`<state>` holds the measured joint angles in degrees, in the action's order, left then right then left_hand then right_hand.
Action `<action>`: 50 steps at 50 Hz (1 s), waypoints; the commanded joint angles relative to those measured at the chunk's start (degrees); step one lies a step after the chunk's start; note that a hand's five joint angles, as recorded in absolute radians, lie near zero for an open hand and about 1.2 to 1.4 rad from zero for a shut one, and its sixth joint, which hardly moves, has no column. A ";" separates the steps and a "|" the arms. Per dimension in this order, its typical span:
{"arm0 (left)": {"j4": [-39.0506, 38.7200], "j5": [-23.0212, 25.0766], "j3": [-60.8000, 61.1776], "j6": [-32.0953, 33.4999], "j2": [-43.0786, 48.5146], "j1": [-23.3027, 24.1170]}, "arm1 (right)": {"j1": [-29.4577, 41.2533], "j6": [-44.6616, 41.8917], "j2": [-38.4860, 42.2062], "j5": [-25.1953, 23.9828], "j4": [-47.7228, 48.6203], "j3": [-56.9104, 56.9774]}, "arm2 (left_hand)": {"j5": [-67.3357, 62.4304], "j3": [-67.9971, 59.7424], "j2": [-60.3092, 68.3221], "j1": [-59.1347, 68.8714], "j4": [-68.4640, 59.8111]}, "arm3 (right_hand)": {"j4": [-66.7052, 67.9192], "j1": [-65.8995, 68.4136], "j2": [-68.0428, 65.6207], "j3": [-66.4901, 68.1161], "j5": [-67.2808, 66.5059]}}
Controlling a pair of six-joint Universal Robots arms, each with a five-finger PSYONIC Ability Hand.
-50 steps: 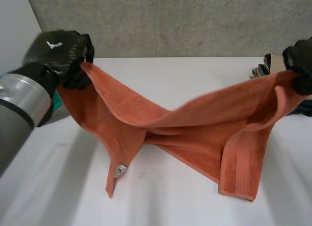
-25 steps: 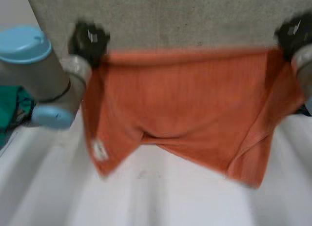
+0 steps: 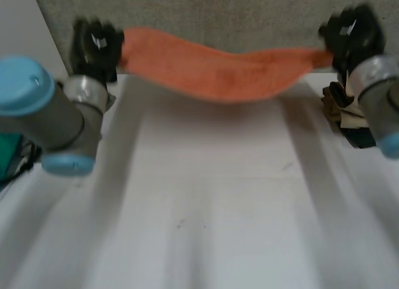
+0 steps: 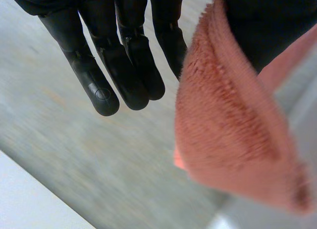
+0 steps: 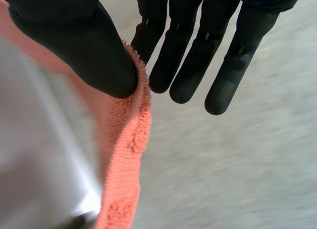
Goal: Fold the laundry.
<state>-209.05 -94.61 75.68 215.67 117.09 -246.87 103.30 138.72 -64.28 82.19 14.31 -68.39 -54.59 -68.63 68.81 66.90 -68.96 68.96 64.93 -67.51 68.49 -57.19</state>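
the white table (image 3: 206, 208) fills the lower frame of my head view, with a grey wall (image 3: 237, 20) across the top. the orange towel (image 3: 218, 73) hangs in the air along the upper part of the frame, stretched between both hands and sagging in the middle, clear of the table. the left arm (image 3: 43, 114) comes in at the left edge. the left hand (image 3: 95, 45), upper left, grasps one end of the towel; in its wrist view the fingers (image 4: 124, 66) are straight while the thumb (image 4: 262, 21) lies against the cloth. the right hand (image 3: 350, 34), upper right, grasps the other end, its thumb (image 5: 84, 46) pressed on the towel's edge beside its straight fingers (image 5: 188, 66). a pile of clothes (image 3: 340, 108) sits at the right edge, and a teal cloth (image 3: 9, 158) at the left edge.
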 commanded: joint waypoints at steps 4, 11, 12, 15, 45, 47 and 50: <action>0.05 -0.22 15.54 0.10 4.11 -0.19 | -3.01 -0.38 4.42 -5.98 -4.29 -16.76 | -15.41 -11.37 11.19 13.10 -11.04 | 11.04 15.07 -12.49 11.51 -12.81; 2.33 -0.31 26.35 0.89 -2.38 -0.36 | -6.26 -4.05 3.38 -6.16 -7.78 -23.87 | -15.41 -11.37 11.19 13.10 -11.04 | 11.04 15.07 -12.49 11.51 -12.81; 4.08 -0.22 29.32 0.98 -5.35 -0.36 | -6.70 -5.29 2.41 -6.16 -8.93 -24.76 | -15.41 -11.37 11.19 13.10 -11.04 | 11.04 15.07 -12.49 11.51 -12.81; 7.51 -0.22 33.64 1.15 -10.46 -0.28 | -8.45 -11.24 -4.15 -5.90 -15.41 -28.01 | -15.41 -11.37 11.19 13.10 -11.04 | 11.04 15.07 -12.49 11.51 -12.81; 13.77 -0.66 26.99 7.30 -8.82 -0.10 | -11.63 -21.74 -3.06 -4.93 -9.75 -27.07 | -15.41 -11.37 11.19 13.10 -11.04 | 11.04 15.07 -12.49 11.51 -12.81; 10.70 -1.45 23.84 7.83 -4.62 -0.10 | -9.70 -21.74 0.02 -4.75 -4.31 -24.08 | -15.41 -11.37 11.19 13.10 -11.04 | 11.04 15.07 -12.49 11.51 -12.81; 8.06 -3.12 20.40 8.27 -0.47 -0.19 | -7.86 -22.17 4.58 -4.23 3.85 -20.57 | -15.41 -11.37 11.19 13.10 -11.04 | 11.04 15.07 -12.49 11.51 -12.81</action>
<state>-194.20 -95.37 103.27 222.90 107.22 -246.91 91.20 116.89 -67.96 77.26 4.48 -96.08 -54.59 -68.63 68.83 66.90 -68.98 68.98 64.94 -67.53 68.50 -58.44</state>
